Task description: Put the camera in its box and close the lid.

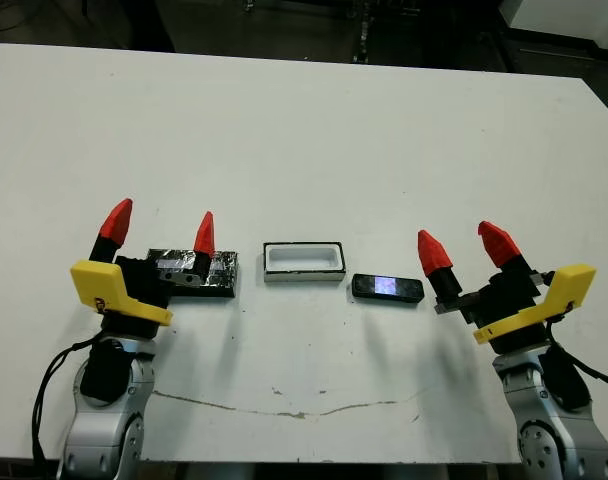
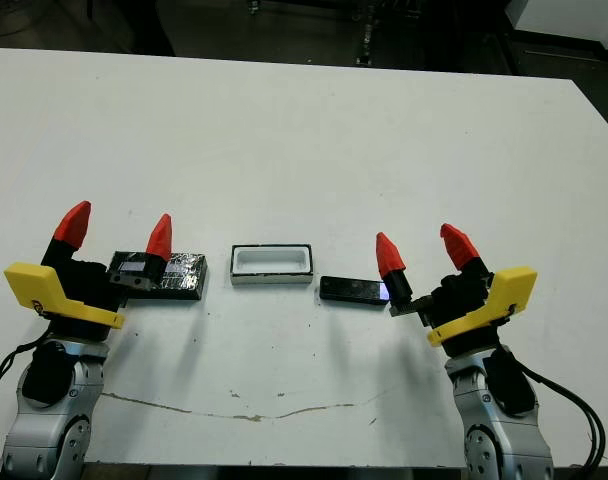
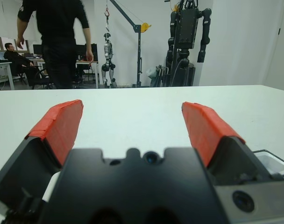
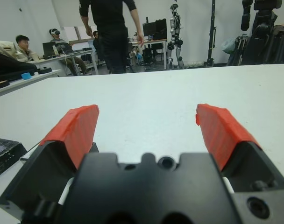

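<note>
My right claw [image 1: 462, 247] released beside camera [image 1: 387, 288], ready to lift | left claw [image 1: 160, 228] released over lid [image 1: 196, 271] | box [image 1: 303, 261] between, awaiting both.

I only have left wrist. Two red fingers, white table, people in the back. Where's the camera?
Observer: Not in your view. The camera lies flat on the table, just right of the box, close to the right gripper.
Operator: Box open?
Observer: Yes. The box shows its white inside, with nothing in it.
Operator: And the lid?
Observer: The lid lies flat just left of the box, partly hidden behind the left gripper.
Operator: Either gripper holding anything?
Observer: No. Both stand open with fingers pointing up, nothing between them.
</note>
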Robot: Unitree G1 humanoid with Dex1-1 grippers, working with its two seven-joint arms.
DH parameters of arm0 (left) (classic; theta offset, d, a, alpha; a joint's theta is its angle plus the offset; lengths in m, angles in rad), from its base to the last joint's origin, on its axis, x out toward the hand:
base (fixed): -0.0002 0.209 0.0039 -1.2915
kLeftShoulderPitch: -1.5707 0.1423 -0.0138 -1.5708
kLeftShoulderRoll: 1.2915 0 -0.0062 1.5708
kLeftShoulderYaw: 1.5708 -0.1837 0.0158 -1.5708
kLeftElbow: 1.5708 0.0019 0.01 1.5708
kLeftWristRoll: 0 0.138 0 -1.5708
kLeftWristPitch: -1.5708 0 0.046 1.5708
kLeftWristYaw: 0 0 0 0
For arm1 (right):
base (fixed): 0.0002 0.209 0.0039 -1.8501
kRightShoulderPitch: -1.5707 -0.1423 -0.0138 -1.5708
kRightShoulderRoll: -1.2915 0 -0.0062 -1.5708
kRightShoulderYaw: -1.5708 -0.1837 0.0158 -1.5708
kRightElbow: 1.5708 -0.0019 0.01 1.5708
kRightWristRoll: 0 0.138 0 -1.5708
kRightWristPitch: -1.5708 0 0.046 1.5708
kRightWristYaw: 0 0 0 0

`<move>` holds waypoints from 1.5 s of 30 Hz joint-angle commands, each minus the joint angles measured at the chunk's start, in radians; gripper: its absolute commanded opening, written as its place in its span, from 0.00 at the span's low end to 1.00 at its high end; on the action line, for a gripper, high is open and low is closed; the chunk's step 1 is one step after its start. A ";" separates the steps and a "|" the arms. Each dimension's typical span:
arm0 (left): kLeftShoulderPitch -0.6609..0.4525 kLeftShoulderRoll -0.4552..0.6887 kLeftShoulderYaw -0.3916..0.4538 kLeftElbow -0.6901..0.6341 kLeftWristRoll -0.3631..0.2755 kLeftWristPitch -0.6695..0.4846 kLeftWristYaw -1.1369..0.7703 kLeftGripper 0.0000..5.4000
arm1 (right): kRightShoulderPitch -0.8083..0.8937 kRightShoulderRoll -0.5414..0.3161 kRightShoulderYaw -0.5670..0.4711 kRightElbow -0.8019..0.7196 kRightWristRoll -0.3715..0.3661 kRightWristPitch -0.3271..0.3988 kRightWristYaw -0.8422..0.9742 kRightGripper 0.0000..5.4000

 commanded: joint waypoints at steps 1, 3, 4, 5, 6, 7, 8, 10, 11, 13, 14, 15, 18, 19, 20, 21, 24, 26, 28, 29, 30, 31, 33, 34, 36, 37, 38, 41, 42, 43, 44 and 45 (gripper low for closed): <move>0.011 0.001 -0.005 -0.003 0.010 0.020 0.005 1.00 | 0.001 -0.006 -0.003 0.001 -0.002 0.007 -0.006 1.00; 0.012 0.001 -0.004 -0.004 0.012 0.023 0.007 1.00 | 0.002 -0.006 -0.001 0.001 -0.006 0.005 -0.007 1.00; 0.011 0.002 -0.004 -0.004 0.013 0.023 0.007 1.00 | 0.003 -0.006 0.000 0.001 -0.009 0.005 -0.008 1.00; 0.011 0.003 -0.004 -0.003 0.015 0.021 0.006 1.00 | 0.003 -0.007 0.001 0.001 -0.011 0.007 -0.009 1.00; 0.011 0.003 -0.004 -0.002 0.016 0.020 0.005 1.00 | 0.004 -0.008 0.001 0.003 -0.014 0.005 -0.007 1.00; 0.012 0.003 -0.004 -0.002 0.013 0.020 0.004 1.00 | 0.003 -0.011 0.002 0.006 -0.018 0.001 -0.003 1.00; 0.012 0.002 -0.004 -0.002 0.010 0.020 0.002 1.00 | 0.002 -0.014 0.003 0.009 -0.022 -0.001 0.000 1.00; 0.012 0.002 -0.004 0.000 0.007 0.019 0.000 1.00 | -0.007 -0.028 -0.003 0.017 -0.019 -0.004 0.021 1.00; 0.012 0.001 -0.004 0.000 0.009 0.019 0.002 1.00 | -0.021 -0.051 -0.009 0.023 -0.025 -0.012 0.042 1.00; 0.012 0.000 -0.004 -0.004 0.006 0.024 0.004 1.00 | -0.051 -0.099 -0.023 0.029 -0.038 -0.023 0.079 1.00; 0.012 -0.001 -0.004 -0.006 0.004 0.026 0.004 1.00 | -0.074 -0.127 -0.035 0.034 -0.033 -0.022 0.104 1.00; 0.012 -0.001 -0.004 -0.005 0.003 0.025 0.003 1.00 | -0.105 -0.165 -0.048 0.050 -0.024 -0.028 0.146 1.00; 0.013 -0.001 -0.005 -0.004 0.004 0.022 0.003 1.00 | -0.191 -0.272 -0.076 0.104 -0.011 -0.044 0.270 1.00; 0.013 -0.001 -0.006 -0.004 0.007 0.022 0.004 1.00 | -0.223 -0.313 -0.079 0.119 -0.006 -0.030 0.309 1.00; 0.013 0.000 -0.006 -0.004 0.009 0.022 0.005 1.00 | -0.251 -0.350 -0.079 0.134 -0.003 -0.016 0.346 1.00; 0.012 0.000 -0.006 -0.004 0.009 0.022 0.005 1.00 | -0.285 -0.389 -0.074 0.154 -0.001 -0.007 0.391 1.00; 0.012 0.001 -0.006 -0.004 0.009 0.024 0.004 1.00 | -0.364 -0.458 -0.041 0.202 0.004 0.040 0.483 1.00; 0.012 0.001 -0.006 -0.005 0.009 0.025 0.005 1.00 | -0.411 -0.489 -0.010 0.219 0.008 0.099 0.519 1.00; 0.012 0.001 -0.005 -0.003 0.011 0.021 0.005 1.00 | -0.462 -0.513 0.025 0.238 0.010 0.152 0.565 1.00; 0.012 0.001 -0.005 -0.003 0.010 0.020 0.005 1.00 | -0.482 -0.521 0.039 0.248 0.007 0.165 0.587 1.00; 0.012 0.000 -0.005 -0.003 0.012 0.020 0.007 1.00 | -0.505 -0.529 0.059 0.260 -0.004 0.170 0.614 1.00; 0.012 -0.001 -0.006 -0.005 0.014 0.023 0.010 1.00 | -0.526 -0.537 0.081 0.273 -0.017 0.174 0.639 1.00; 0.012 -0.002 -0.006 -0.006 0.013 0.023 0.011 1.00 | -0.562 -0.544 0.123 0.294 -0.040 0.183 0.676 1.00; 0.012 -0.002 -0.007 -0.006 0.013 0.022 0.011 1.00 | -0.575 -0.540 0.142 0.305 -0.050 0.186 0.688 1.00; 0.013 -0.002 -0.008 -0.006 0.014 0.022 0.012 1.00 | -0.594 -0.528 0.171 0.324 -0.064 0.191 0.709 1.00; 0.012 -0.001 -0.007 -0.002 0.014 0.017 0.010 1.00 | -0.606 -0.524 0.192 0.333 -0.066 0.212 0.724 1.00; 0.011 -0.001 -0.007 0.001 0.012 0.015 0.009 1.00 | -0.617 -0.523 0.212 0.342 -0.069 0.228 0.742 1.00; 0.011 -0.005 -0.008 -0.001 0.013 0.018 0.014 1.00 | -0.631 -0.525 0.259 0.346 -0.097 0.248 0.768 1.00; 0.011 -0.005 -0.009 -0.003 0.017 0.020 0.017 1.00 | -0.634 -0.525 0.273 0.347 -0.110 0.241 0.776 1.00; 0.011 -0.005 -0.010 -0.004 0.019 0.021 0.019 1.00 | -0.639 -0.525 0.285 0.347 -0.118 0.242 0.786 1.00; 0.011 -0.005 -0.010 -0.003 0.018 0.021 0.019 1.00 | -0.642 -0.524 0.295 0.347 -0.126 0.242 0.794 1.00; 0.010 -0.005 -0.010 -0.003 0.016 0.021 0.018 1.00 | -0.645 -0.523 0.303 0.347 -0.131 0.244 0.801 1.00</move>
